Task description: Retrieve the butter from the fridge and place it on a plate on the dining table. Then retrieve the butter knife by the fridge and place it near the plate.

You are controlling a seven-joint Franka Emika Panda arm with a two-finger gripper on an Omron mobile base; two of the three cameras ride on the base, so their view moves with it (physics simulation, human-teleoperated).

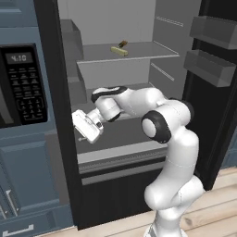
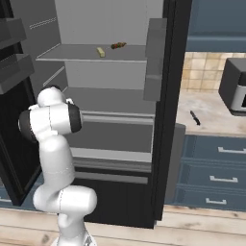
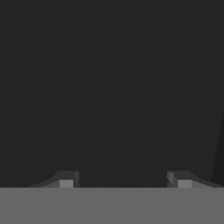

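Note:
The fridge [image 1: 203, 120] stands with its doors open, showing a pale grey inside. On its upper shelf lies the butter [image 1: 119, 51], a small pale yellow stick [image 2: 100, 52]. My arm is folded low in front of the middle shelf, well below the butter. My gripper [image 1: 82, 131] points at the dark left edge of the fridge opening. In the hand view the gripper [image 3: 124, 179] is open, with nothing between its fingertips [image 3: 66, 180] and a dark surface close ahead. The butter knife [image 2: 194, 117], thin and dark, lies on the counter right of the fridge.
A small dark brown lump [image 1: 122, 44] sits just behind the butter. Door bins [image 1: 208, 67] jut from the right door. A microwave [image 1: 21, 83] sits in the blue-grey cabinet on the left. The marbled counter [image 2: 209, 108] over blue drawers [image 2: 216, 178] carries a dark appliance [image 2: 235, 86].

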